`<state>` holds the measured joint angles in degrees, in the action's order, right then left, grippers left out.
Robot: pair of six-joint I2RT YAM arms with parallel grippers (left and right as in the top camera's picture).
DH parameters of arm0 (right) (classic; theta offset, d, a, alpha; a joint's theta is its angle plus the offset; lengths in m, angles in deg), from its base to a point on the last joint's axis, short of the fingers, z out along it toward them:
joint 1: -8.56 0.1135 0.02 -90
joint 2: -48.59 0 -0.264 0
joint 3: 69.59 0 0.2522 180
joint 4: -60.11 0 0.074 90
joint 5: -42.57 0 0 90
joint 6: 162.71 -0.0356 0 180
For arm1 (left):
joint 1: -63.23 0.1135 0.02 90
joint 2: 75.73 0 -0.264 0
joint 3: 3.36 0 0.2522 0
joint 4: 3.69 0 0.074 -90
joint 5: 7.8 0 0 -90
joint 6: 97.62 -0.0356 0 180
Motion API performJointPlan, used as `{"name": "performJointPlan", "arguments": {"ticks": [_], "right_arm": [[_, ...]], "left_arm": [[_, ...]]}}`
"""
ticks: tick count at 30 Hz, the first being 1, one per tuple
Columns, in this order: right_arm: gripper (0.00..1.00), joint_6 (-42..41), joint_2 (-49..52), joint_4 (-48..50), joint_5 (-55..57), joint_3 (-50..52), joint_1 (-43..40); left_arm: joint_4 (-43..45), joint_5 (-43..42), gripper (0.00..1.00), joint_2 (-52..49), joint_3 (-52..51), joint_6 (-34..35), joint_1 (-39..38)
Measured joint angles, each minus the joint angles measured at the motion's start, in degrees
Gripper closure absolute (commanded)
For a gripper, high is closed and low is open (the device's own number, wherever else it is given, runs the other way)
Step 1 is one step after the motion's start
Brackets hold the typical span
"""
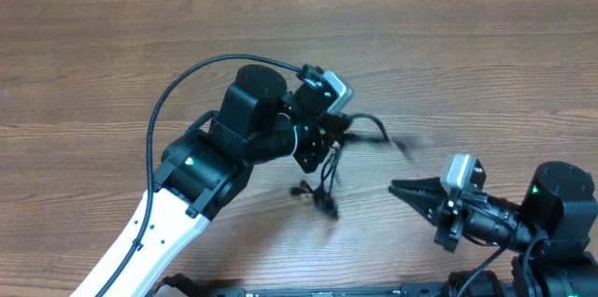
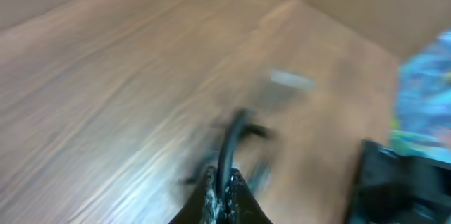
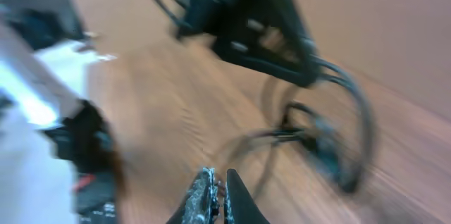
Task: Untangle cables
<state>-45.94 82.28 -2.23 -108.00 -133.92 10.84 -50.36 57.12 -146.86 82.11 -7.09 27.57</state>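
Observation:
The cables (image 1: 326, 188) are thin black cords hanging in a loose tangle below my left gripper (image 1: 320, 150), with one strand reaching right towards a blurred end (image 1: 402, 146). In the left wrist view my left gripper (image 2: 222, 179) is shut on a black cable (image 2: 230, 139) that rises from between its tips. My right gripper (image 1: 399, 188) lies low at the right, pointing left at the tangle and apart from it. In the right wrist view my right gripper (image 3: 219, 179) is shut with nothing in it, and the cables (image 3: 331, 146) dangle blurred ahead of it.
The wooden table (image 1: 112, 63) stretches around both arms. The left arm's own thicker black wire (image 1: 177, 87) arcs over its upper link. The left arm's body (image 3: 246, 13) fills the top of the right wrist view. Both wrist views are motion-blurred.

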Motion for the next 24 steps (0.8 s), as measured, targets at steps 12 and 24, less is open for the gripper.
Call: {"name": "performJointPlan", "arguments": {"ticks": [12,24], "right_arm": [[0.21,-2.8,0.0,0.2,-1.3,0.0,0.0],[0.0,-26.6,0.1,0.0,13.6,0.0,0.0]], "left_arm": [[-0.2,3.2,0.96,0.0,0.0,0.8,0.0],[1.3,-1.9,0.96,0.0,0.0,0.9,0.0]]}}
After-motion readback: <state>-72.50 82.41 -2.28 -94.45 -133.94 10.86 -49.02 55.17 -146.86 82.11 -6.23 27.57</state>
